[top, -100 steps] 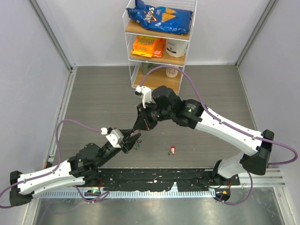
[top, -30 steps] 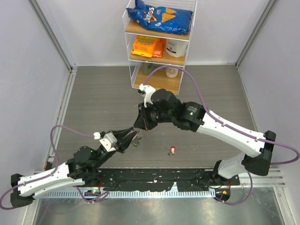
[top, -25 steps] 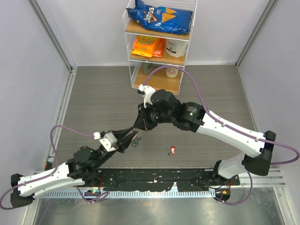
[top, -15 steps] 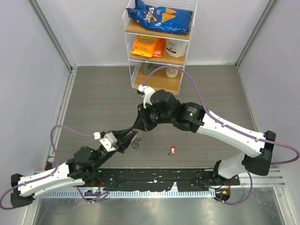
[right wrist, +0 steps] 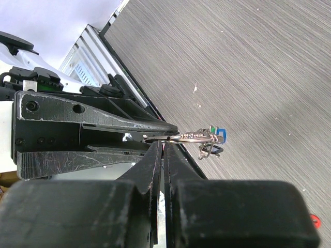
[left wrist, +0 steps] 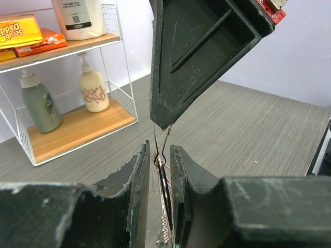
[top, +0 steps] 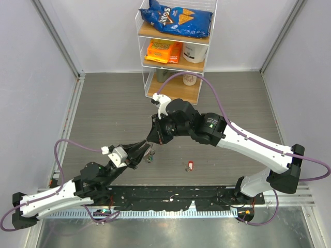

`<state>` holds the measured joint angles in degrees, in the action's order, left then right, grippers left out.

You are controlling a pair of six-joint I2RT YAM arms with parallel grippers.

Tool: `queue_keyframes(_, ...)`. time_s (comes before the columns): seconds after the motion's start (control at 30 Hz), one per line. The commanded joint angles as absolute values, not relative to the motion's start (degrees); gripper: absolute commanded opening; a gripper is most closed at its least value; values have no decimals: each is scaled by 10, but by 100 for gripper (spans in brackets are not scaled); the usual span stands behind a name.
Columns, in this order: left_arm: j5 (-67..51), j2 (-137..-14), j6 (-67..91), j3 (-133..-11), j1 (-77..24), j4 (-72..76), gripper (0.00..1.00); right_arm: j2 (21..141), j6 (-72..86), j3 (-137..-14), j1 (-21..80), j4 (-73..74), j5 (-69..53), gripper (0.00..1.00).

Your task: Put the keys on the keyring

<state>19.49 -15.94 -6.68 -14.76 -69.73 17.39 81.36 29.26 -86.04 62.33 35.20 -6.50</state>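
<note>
The left gripper, jaws narrowly parted, is closing on the ring edge-on, with blue and green keys dangling from it. The right gripper is pinched tight on the ring's upper wire. The red key lies apart to the right on the table. Best to pry gently, left grip firm, so the wire neither slips nor bends.

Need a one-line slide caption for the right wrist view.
Right end effector grips the thin silver wire keyring, a blue-headed silver key hanging from it.
</note>
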Motion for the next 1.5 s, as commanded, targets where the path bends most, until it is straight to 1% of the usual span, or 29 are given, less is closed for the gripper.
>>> queue_keyframes(0.0, 201, -149, -71, -144, -700, 212, 27, 802, 293, -892, 628, 323, -60, 6)
queue_keyframes(0.27, 193, -143, -72, -142, -699, 215, 29, 806, 292, -894, 631, 323, -62, 6)
queue_keyframes(0.9, 173, -122, -73, -133, -699, 223, 29, 816, 293, -897, 633, 324, -61, 6)
queue_keyframes(1.47, 174, -128, -73, -134, -699, 227, 28, 824, 292, -904, 636, 323, -63, 6)
